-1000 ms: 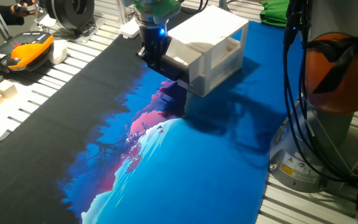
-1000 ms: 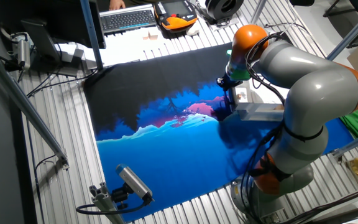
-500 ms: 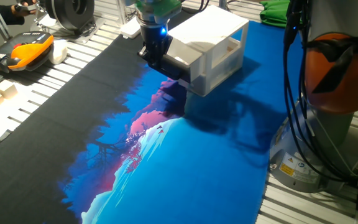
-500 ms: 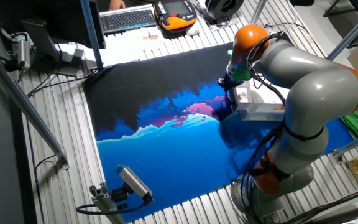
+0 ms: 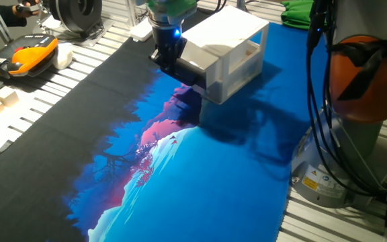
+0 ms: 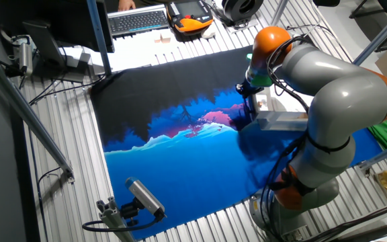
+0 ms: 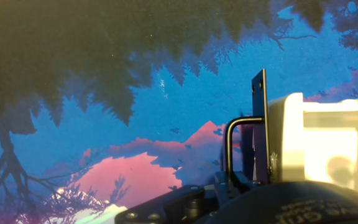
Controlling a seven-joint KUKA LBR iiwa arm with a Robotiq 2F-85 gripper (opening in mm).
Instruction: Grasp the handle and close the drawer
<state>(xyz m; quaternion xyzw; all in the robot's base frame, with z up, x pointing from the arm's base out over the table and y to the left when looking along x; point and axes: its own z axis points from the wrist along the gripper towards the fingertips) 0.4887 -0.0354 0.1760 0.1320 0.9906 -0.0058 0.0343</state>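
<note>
**Gripper at the drawer front, its hold on the handle not readable**

The black two-finger gripper (image 5: 172, 62) hangs down from the arm's green wrist ring, a small blue light glowing on its body, and sits right at the front face of the small white cabinet (image 5: 230, 47). Its lower part meets the short black bar handle (image 5: 188, 75) that runs across the front of the shallow white plastic drawer (image 5: 203, 82). In the hand view the handle (image 7: 238, 149) shows as a thin dark bent bar standing off the white drawer front (image 7: 291, 140), with the black gripper body filling the bottom edge just below it. Neither fingertip shows clearly in any view, so I cannot tell how wide the jaws stand or whether they grip the bar.

The drawer's front lies close against the cabinet's front, low on the side facing the mat's dark half.

The cabinet stands on a printed cloth mat (image 5: 200, 175) with a blue, pink and black landscape pattern, which covers the ribbed metal table (image 5: 301, 215). In the other fixed view the large grey and orange robot arm (image 6: 328, 87) bends over the cabinet from its base at the mat's edge. Well apart, beyond the mat, lie an orange and black handheld controller (image 5: 32, 54) and a dark keyboard (image 6: 138, 20).
</note>
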